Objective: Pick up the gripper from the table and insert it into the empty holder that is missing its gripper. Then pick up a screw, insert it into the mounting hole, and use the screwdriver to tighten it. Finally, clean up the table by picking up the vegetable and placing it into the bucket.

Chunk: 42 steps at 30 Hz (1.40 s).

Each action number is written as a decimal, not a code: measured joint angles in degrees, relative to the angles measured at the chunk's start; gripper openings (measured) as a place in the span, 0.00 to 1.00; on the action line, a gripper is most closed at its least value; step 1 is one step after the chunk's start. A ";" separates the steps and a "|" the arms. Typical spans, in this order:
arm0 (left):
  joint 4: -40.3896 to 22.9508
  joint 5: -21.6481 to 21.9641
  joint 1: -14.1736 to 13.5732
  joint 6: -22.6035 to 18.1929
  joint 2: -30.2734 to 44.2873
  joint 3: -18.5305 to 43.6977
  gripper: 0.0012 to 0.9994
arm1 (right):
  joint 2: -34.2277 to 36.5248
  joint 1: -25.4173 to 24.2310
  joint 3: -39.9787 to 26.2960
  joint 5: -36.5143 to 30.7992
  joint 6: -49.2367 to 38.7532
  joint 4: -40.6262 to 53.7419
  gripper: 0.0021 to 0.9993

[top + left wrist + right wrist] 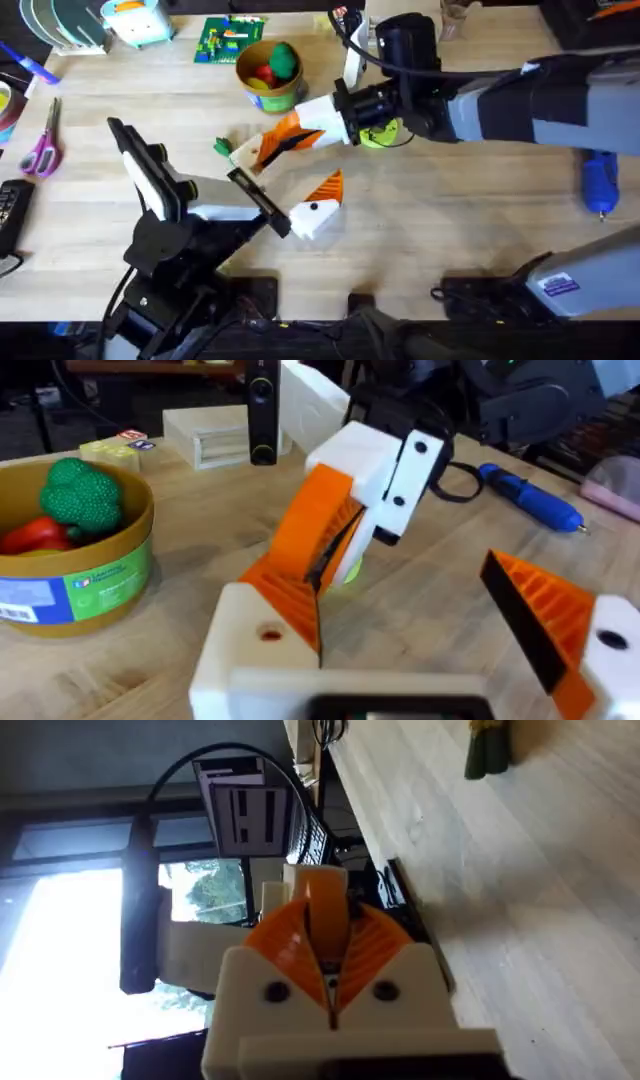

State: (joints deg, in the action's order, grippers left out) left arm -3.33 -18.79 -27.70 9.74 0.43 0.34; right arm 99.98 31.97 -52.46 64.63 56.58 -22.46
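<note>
My right gripper (268,148) reaches in from the right and is shut on the small orange gripper (322,898), which sticks out between its ribbed pads (285,945). In the left wrist view the right gripper (322,565) has its tip against my left gripper's near finger (285,605). The left gripper (295,168) stands wide open with the right gripper's tip between its fingers. The dark-green vegetable (222,147) (488,750) lies on the table just left of both. Behind them stands the bucket (262,95) (90,580), and the blue screwdriver (600,183) (530,500) lies far right. The holder is the left gripper's finger mount; the screws are out of view.
A round green toy (284,60) and a red toy (263,73) sit inside the bucket. A lime-green disc (382,135) lies under the right arm. Pink-handled scissors (42,145) are at the far left. A green board (228,40) and other items line the back edge.
</note>
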 joint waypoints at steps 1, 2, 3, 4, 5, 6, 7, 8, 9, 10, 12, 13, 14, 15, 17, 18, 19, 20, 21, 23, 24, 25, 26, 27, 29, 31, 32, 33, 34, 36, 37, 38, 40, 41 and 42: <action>0.00 -0.24 0.00 -0.54 0.00 0.00 0.99 | 0.00 -0.02 0.00 0.37 0.02 0.02 0.01; 0.02 -0.44 0.00 -1.02 0.00 0.00 0.99 | 0.00 -0.08 0.00 0.75 0.00 0.02 0.01; 0.03 -0.84 0.00 -1.62 0.00 0.00 0.99 | 0.00 -0.20 0.00 1.38 0.00 0.03 0.01; 0.10 -1.50 0.00 -2.39 0.00 0.00 0.99 | 0.00 -0.18 0.00 2.30 0.00 0.16 0.01; 0.11 -2.14 0.00 -3.36 0.00 0.00 0.99 | 0.00 0.02 0.00 2.97 -0.02 0.20 0.01; 0.11 -2.43 0.05 -4.01 -0.01 0.00 1.00 | 0.00 0.01 0.00 3.34 -0.03 0.19 0.01; 0.11 -2.66 0.12 -4.71 0.00 0.00 0.99 | 0.00 -0.01 0.00 3.64 -0.03 0.17 0.01; 0.11 -2.77 0.17 -5.21 0.00 0.00 0.99 | 0.00 0.00 -0.02 3.79 -0.03 0.15 0.01; 0.11 -2.97 0.26 -5.78 0.00 0.00 0.99 | 0.00 0.00 0.00 3.81 -0.03 0.15 0.01; 0.11 -3.02 0.33 -6.19 -0.01 0.00 0.99 | 0.00 0.07 -0.05 3.78 -0.04 0.07 0.01; 0.09 -2.94 0.63 -6.80 0.00 0.00 0.99 | 0.00 0.53 -0.18 2.85 -0.19 -0.09 0.01; 0.09 -2.81 0.69 -6.82 -0.02 0.00 0.99 | 0.00 0.65 -0.24 2.57 -0.24 -0.15 0.01; 0.09 -2.73 0.74 -6.94 0.00 0.00 0.99 | 0.00 0.76 -0.29 2.35 -0.29 -0.20 0.01; 0.07 -2.64 0.77 -6.99 0.00 0.00 0.99 | 0.00 0.77 -0.34 2.22 -0.40 -0.22 0.01; 0.07 -2.64 0.79 -7.06 0.00 0.00 0.99 | 0.00 0.79 -0.35 2.20 -0.46 -0.22 0.01; 0.07 -2.64 0.79 -7.18 0.00 0.00 0.99 | 0.00 0.78 -0.37 2.20 -0.46 -0.22 0.01; 0.04 -2.64 0.79 -7.20 0.00 0.00 0.99 | 0.00 0.79 -0.38 2.20 -0.46 -0.22 0.01; 0.04 -2.64 0.79 -7.22 0.00 0.00 0.99 | 0.00 0.76 -0.38 2.20 -0.46 -0.22 0.01; 0.04 -2.64 0.79 -7.22 0.00 0.00 0.99 | 0.00 0.76 -0.38 2.20 -0.46 -0.22 0.01; 0.04 -2.64 0.79 -7.26 0.00 0.00 0.99 | 0.00 0.76 -0.38 2.22 -0.46 -0.22 0.01; 0.05 -2.64 0.79 -7.34 0.00 0.00 0.99 | 0.00 0.76 -0.38 2.22 -0.46 -0.22 0.01; 0.04 -2.64 0.79 -7.38 0.00 0.00 0.99 | -0.02 0.76 -0.38 2.22 -0.48 -0.22 0.01; 0.04 -2.64 0.79 -7.39 0.00 0.00 0.99 | 0.00 0.76 -0.38 2.22 -0.64 -0.22 0.01; 0.06 -2.64 0.79 -7.39 0.00 0.00 0.99 | 0.00 0.77 -0.38 2.22 -0.84 -0.22 0.01; 0.04 -2.64 0.79 -7.44 0.00 0.00 0.99 | 0.00 0.76 -0.38 2.22 -1.10 -0.18 0.01; 0.05 -2.64 0.79 -7.49 0.00 0.00 0.99 | 0.00 0.76 -0.38 2.25 -1.25 -0.17 0.05; 0.04 -2.64 0.79 -7.58 0.00 0.00 0.99 | 0.00 0.76 -0.38 2.26 -1.31 -0.17 0.06; 0.04 -2.64 0.79 -7.61 0.00 0.00 0.99 | 0.00 0.76 -0.38 2.26 -1.34 -0.17 0.07; 0.04 -2.64 0.79 -7.64 0.00 0.00 0.99 | 0.00 0.76 -0.38 2.26 -1.34 -0.18 0.08; 0.04 -2.64 0.79 -7.64 0.00 0.00 0.99 | 0.00 0.78 -0.38 2.26 -1.36 -0.17 0.10; 0.04 -2.64 0.79 -7.66 -0.02 0.00 0.99 | 0.00 0.76 -0.38 2.26 -1.36 -0.20 0.10; 0.04 -2.64 0.79 -7.66 0.00 0.00 0.99 | 0.00 0.76 -0.38 2.26 -1.38 -0.20 0.10; 0.04 -2.67 0.79 -7.69 0.00 0.00 0.99 | 0.00 0.76 -0.38 2.26 -1.39 -0.19 0.11; 0.04 -2.67 0.79 -7.76 0.00 0.00 0.99 | 0.00 0.76 -0.38 2.26 -1.42 -0.20 0.11; 0.04 -2.67 0.79 -7.81 0.00 0.00 0.99 | 0.00 0.76 -0.38 2.29 -1.51 -0.20 0.11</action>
State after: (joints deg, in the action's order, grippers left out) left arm -3.29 -21.46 -26.92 1.93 0.43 0.34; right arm 99.98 32.73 -52.84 66.92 55.07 -22.65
